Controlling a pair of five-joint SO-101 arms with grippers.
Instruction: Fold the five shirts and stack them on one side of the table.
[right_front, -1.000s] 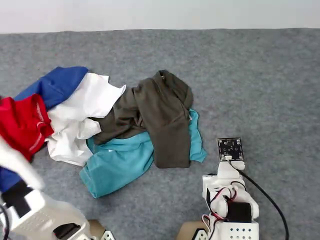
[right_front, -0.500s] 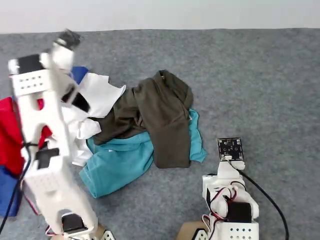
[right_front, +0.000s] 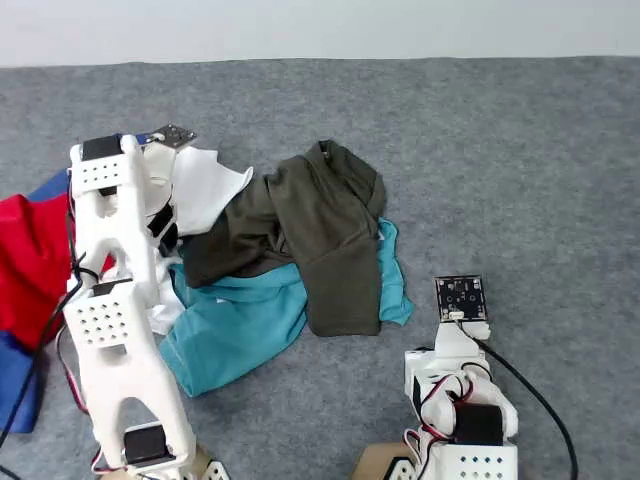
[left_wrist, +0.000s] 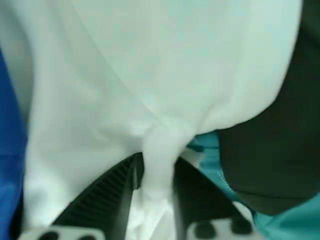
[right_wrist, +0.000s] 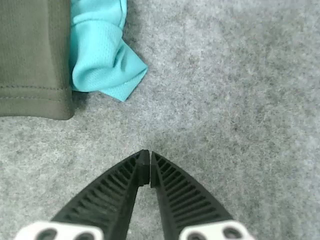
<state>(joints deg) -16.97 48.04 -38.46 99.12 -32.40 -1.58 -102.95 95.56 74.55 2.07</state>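
Five shirts lie in a heap at the table's left half: an olive shirt (right_front: 320, 215) on top, a teal shirt (right_front: 240, 325) under it, a white shirt (right_front: 205, 185), a red shirt (right_front: 35, 260) and a blue shirt (right_front: 15, 375) at the left edge. My left arm (right_front: 110, 300) stretches over the white shirt. My left gripper (left_wrist: 157, 185) is shut on a raised fold of the white shirt (left_wrist: 150, 75). My right gripper (right_wrist: 150, 167) is shut on nothing, just above the bare carpet, near a corner of the teal shirt (right_wrist: 102, 60) and the olive shirt's hem (right_wrist: 32, 100).
The table is covered in grey carpet (right_front: 500, 160), bare across its right half and along the back. The right arm's base (right_front: 455, 415) stands at the front edge, right of the heap. A pale wall runs behind the table.
My left arm came in from the front left corner, rose over the heap, then dropped onto the white shirt. The white shirt's edge has bunched slightly. The right arm has kept still.
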